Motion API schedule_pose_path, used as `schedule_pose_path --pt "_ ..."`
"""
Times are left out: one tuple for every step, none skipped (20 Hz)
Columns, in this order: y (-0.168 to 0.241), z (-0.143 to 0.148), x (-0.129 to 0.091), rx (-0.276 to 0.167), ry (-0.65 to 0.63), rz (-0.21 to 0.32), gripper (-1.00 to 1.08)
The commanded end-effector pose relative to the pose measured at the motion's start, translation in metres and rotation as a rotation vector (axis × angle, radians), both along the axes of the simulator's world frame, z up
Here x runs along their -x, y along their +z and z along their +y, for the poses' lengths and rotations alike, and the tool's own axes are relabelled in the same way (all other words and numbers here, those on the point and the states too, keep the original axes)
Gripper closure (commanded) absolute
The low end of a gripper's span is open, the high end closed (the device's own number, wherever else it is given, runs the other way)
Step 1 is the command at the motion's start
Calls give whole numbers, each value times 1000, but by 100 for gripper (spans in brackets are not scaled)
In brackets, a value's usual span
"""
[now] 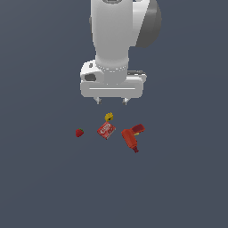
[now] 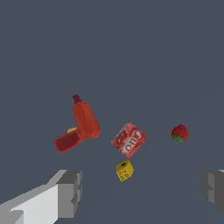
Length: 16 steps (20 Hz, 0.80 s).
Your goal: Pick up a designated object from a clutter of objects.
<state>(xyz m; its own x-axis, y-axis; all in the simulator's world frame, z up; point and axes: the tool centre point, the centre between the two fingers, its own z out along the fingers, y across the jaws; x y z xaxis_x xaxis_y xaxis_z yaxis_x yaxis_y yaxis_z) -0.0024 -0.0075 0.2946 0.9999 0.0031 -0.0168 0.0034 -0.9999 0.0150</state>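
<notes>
**Pincer open above the clutter, nothing held**

Pincer [image 1: 111,101] status: I read it as wide open and empty. In the wrist view its two grey fingers [image 2: 70,192] stand far apart at opposite edges of the picture, with bare floor and the small items between them. In the exterior view the two short fingertips hang clear above the floor [image 1: 44,178], touching nothing.

Target location: I see the yellow item [image 2: 124,170], small and blocky with a dark round spot on one face, resting on the floor. In the exterior view it lies just below the fingertips, near the flat red box [image 1: 106,130] on that box's far side, close to one corner but apart from it.

Other items, exterior view:
- the red strawberry [image 1: 79,132] lies alone, to the exterior view's left of the box.
- the red power drill [image 1: 132,137] lies on its side, to the exterior view's right of the box.

No item touches another that I can see.
</notes>
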Motion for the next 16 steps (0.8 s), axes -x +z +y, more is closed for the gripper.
schedule_pose_path --pt "0 0 0 0 0 0 -92" --pt "0 0 0 0 0 0 -92" --pt "0 1 0 -2 -1 2 -92" --pt "0 1 1 -5 -3 4 -92" --pt "0 2 1 -8 -6 6 -92" --pt "0 3 2 -13 -9 10 -92" --pt "0 4 3 -17 -11 13 -92" --pt "1 5 3 -20 -12 16 -92" --pt "1 6 4 -23 -13 18 -92" --pt "1 6 4 -24 -13 19 -92" --pt "1 6 4 -24 -12 19 -92" --pt "1 6 4 -24 -12 19 -92" --pt "1 6 4 -23 -13 18 -92" --pt "0 6 4 -23 -15 18 -92" --pt "-1 6 4 -23 -19 18 -92" --pt "-2 6 4 -23 -25 18 -92"
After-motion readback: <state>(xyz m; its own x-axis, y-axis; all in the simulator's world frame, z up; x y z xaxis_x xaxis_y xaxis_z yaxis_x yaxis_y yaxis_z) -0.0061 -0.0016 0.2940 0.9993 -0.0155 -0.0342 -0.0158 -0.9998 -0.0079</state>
